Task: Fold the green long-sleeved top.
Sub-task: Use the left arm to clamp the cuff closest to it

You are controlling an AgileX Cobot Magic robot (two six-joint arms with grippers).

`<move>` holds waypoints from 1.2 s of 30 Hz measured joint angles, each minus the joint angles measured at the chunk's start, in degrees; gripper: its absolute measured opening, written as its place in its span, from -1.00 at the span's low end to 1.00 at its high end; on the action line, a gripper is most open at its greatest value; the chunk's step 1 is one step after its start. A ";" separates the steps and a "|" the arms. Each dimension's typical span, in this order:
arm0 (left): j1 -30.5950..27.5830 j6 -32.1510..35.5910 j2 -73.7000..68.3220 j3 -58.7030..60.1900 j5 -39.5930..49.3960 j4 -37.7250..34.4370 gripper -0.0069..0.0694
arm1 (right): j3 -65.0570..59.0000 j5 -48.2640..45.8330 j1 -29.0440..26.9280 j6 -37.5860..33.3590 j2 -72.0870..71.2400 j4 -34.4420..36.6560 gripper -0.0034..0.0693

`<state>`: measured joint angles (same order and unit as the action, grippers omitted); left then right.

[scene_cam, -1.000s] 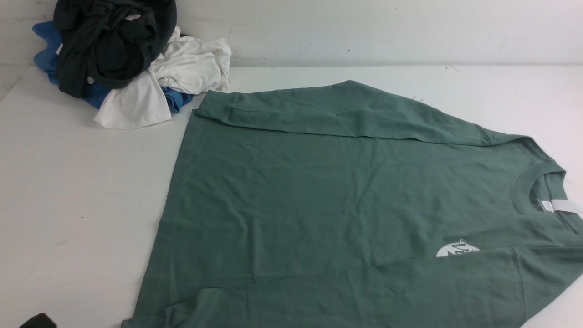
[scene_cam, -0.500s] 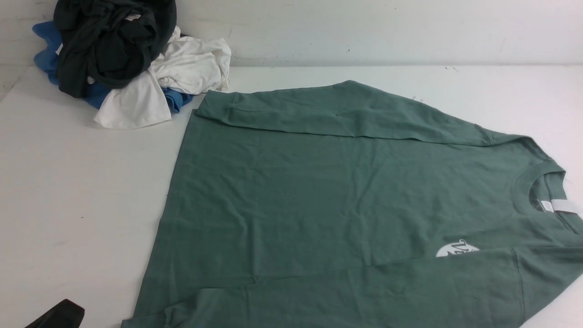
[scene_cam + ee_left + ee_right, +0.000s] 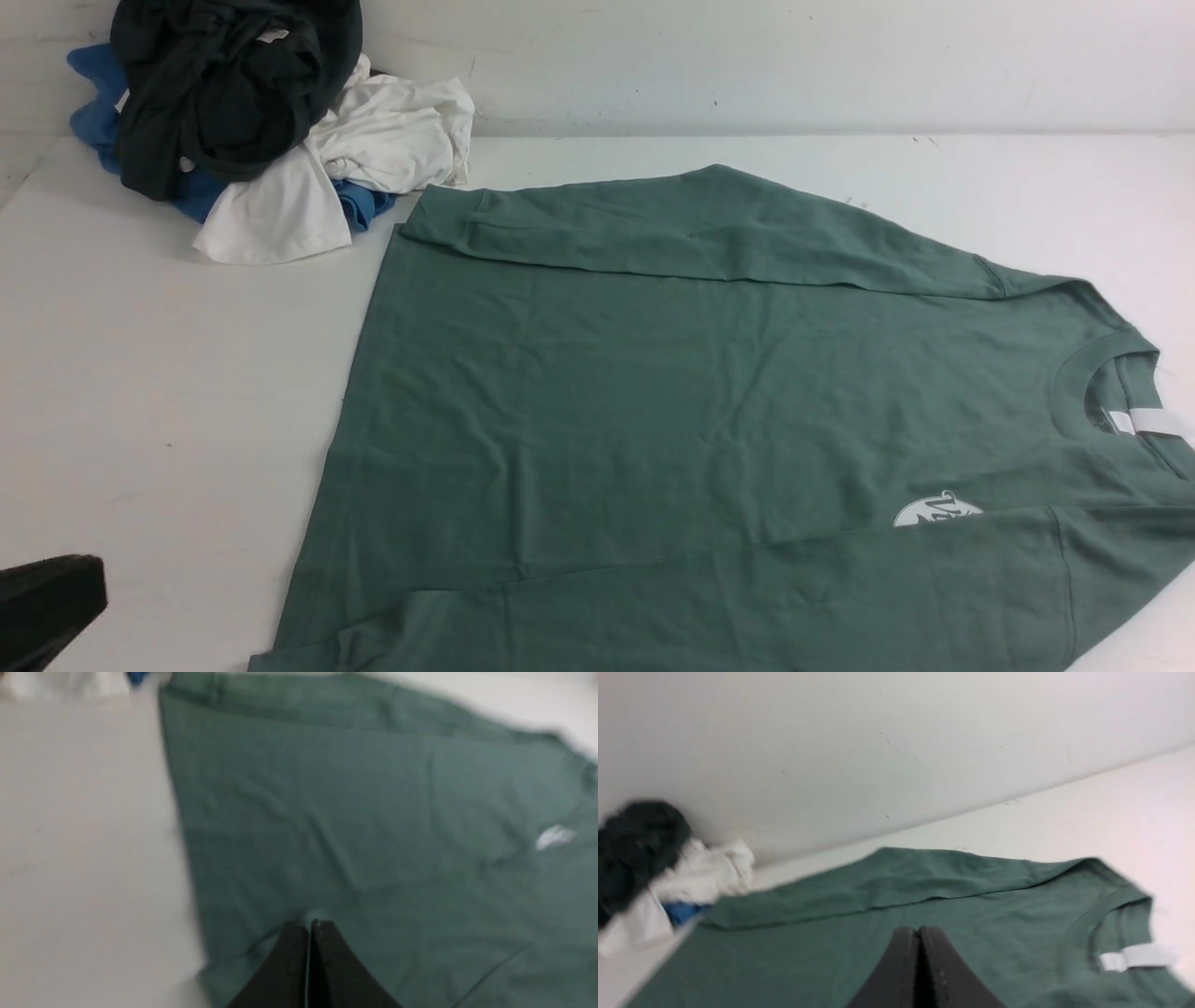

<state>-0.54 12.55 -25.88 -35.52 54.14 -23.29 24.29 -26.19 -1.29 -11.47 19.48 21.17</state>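
Note:
The green long-sleeved top (image 3: 653,401) lies flat on the white table (image 3: 168,392), hem to the left and ribbed neck with its white label (image 3: 1144,422) to the right. Both sleeves are folded in over the body, and the near one half covers the white chest logo (image 3: 936,511). My left gripper (image 3: 309,924) is shut and empty, hovering by the top (image 3: 350,812) near its hem corner. Only a black end of the left arm (image 3: 42,607) shows in the front view. My right gripper (image 3: 919,929) is shut and empty above the top (image 3: 994,914); the front view does not show it.
A pile of clothes (image 3: 243,121), blackish, white and blue, sits at the far left corner against the back wall (image 3: 794,65). Bare white table lies left of the top's hem and beyond its far sleeve.
The black end of my left arm has come further up into the bottom-left corner of the front view. The top has not moved.

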 joint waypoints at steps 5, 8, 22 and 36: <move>0.51 -1.43 -18.17 -7.81 11.14 14.81 -0.83 | 14.35 -16.19 4.31 -2.83 17.21 -5.29 -0.94; 3.22 -3.22 -27.08 -7.39 11.27 15.48 -0.77 | 19.14 -26.74 9.32 -3.01 25.48 -5.54 -0.94; 7.23 -3.44 -49.26 -1.91 -7.41 11.24 0.05 | 20.06 -37.53 21.08 -3.63 36.55 -8.03 -0.94; 9.82 -0.46 -59.99 -1.91 -13.83 5.73 0.01 | 20.06 -33.88 21.08 -3.63 36.58 -9.23 -0.94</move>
<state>9.28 12.09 -85.87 -37.43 40.31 -17.56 44.34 -60.07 19.79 -15.10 56.05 11.94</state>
